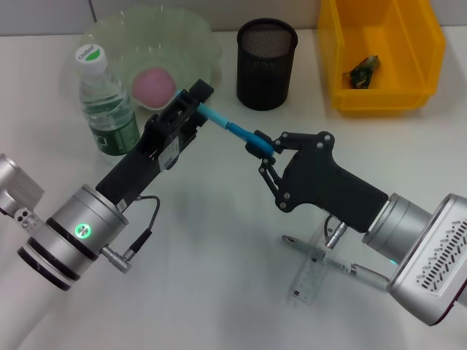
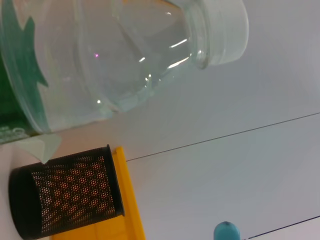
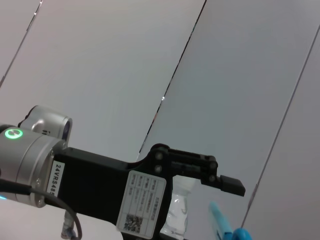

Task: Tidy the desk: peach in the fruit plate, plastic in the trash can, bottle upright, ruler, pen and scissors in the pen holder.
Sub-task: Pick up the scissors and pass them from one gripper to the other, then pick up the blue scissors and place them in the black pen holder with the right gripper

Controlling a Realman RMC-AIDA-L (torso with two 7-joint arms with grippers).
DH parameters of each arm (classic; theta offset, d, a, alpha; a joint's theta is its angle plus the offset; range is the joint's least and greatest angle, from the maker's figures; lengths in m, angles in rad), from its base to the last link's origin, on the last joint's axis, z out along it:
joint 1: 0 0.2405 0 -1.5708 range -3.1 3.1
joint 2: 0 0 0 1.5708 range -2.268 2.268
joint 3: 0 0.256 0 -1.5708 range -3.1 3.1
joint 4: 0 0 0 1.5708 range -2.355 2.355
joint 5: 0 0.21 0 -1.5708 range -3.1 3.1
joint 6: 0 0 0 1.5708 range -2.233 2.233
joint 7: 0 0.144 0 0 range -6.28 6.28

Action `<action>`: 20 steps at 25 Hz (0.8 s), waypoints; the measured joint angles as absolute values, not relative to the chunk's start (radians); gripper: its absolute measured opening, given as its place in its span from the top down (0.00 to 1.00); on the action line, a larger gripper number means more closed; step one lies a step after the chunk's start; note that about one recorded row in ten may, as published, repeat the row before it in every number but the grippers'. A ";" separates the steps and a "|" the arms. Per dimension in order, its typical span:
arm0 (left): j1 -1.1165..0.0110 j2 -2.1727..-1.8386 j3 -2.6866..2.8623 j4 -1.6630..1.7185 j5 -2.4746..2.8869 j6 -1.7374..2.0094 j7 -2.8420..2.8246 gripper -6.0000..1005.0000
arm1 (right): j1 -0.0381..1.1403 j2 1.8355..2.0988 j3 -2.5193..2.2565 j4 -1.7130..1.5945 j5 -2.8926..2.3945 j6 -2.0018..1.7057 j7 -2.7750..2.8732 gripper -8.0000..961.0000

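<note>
**Pen held in the right gripper**

White desk (image 1: pixel 219 292). Blue pen (image 1: pixel 233 130) held aloft, long axis slanting from left gripper (image 1: pixel 195 98) to right gripper (image 1: pixel 261 146), only the right one clamped on it, the left one open around it. Pen holder (image 1: pixel 266 64) lies just beyond, nearer the right gripper.

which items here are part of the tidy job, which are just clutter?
Task items:
- blue pen, held by right gripper, left gripper open around it
- mesh pen holder
- clear ruler and the silver pen beside it
- water bottle, upright
- peach in fruit plate
- yellow bin holding a wrapper

Not part of it:
- nothing else visible on the white desk
</note>
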State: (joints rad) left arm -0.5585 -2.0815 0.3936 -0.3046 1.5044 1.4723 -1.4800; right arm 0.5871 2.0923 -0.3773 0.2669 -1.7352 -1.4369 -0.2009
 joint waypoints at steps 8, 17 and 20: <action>-0.556 -2.082 0.394 -0.303 1.505 1.469 -1.485 0.23 | 0.584 2.092 -0.377 0.268 -1.734 -1.439 -0.201 0.91; -0.547 -2.082 0.395 -0.288 1.519 1.473 -1.470 0.19 | 0.582 2.092 -0.377 0.266 -1.734 -1.449 -0.189 0.91; -0.536 -2.082 0.395 -0.251 1.553 1.474 -1.455 0.19 | 0.568 2.092 -0.379 0.232 -1.735 -1.490 -0.122 0.91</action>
